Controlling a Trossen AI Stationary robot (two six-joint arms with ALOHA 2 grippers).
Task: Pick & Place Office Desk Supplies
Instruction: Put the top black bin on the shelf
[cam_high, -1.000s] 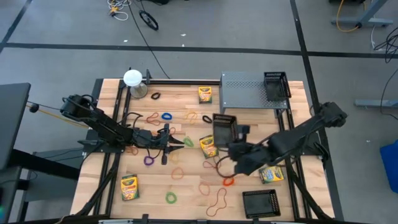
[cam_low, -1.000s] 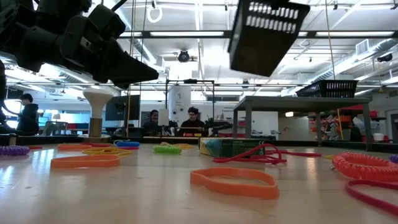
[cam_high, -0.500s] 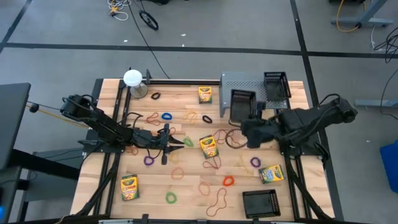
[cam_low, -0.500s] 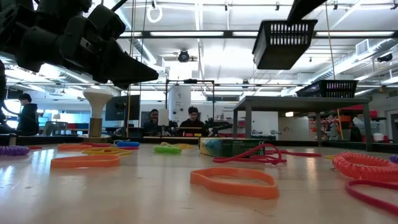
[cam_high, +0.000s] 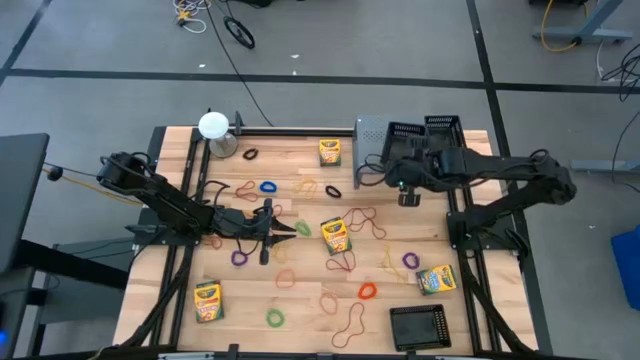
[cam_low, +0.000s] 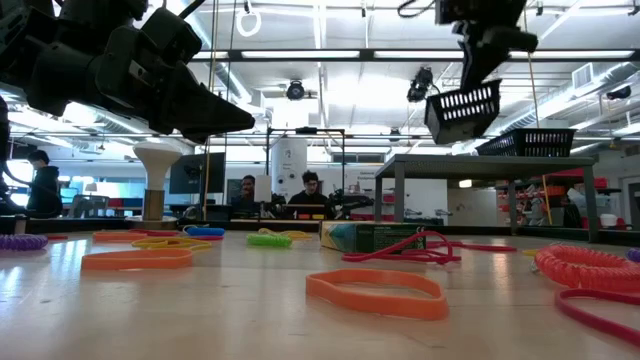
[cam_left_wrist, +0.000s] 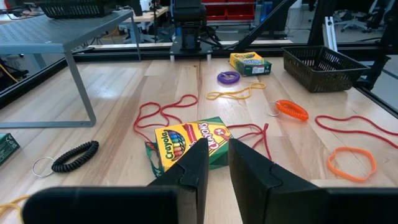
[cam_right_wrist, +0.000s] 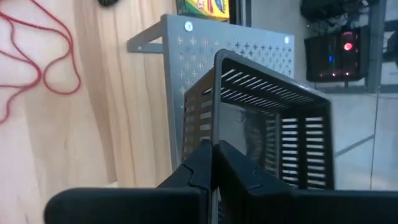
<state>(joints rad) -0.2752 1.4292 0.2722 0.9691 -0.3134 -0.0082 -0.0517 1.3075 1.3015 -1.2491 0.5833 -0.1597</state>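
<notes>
Your right gripper (cam_right_wrist: 213, 163) is clamped on the rim of a black mesh basket (cam_high: 405, 140), held in the air over the grey shelf (cam_high: 375, 150); your left gripper (cam_left_wrist: 213, 163) hovers slightly parted, holding nothing, near a crayon box (cam_high: 334, 234); rubber bands (cam_high: 367, 291) lie scattered across the table (cam_high: 300, 300).

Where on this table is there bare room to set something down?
Best bare wood: in front of the shelf, bordered by the red loops and the purple band. Another strip lies between the far black band and the far crayon box. The centre is crowded with bands around the left pincer.
</notes>
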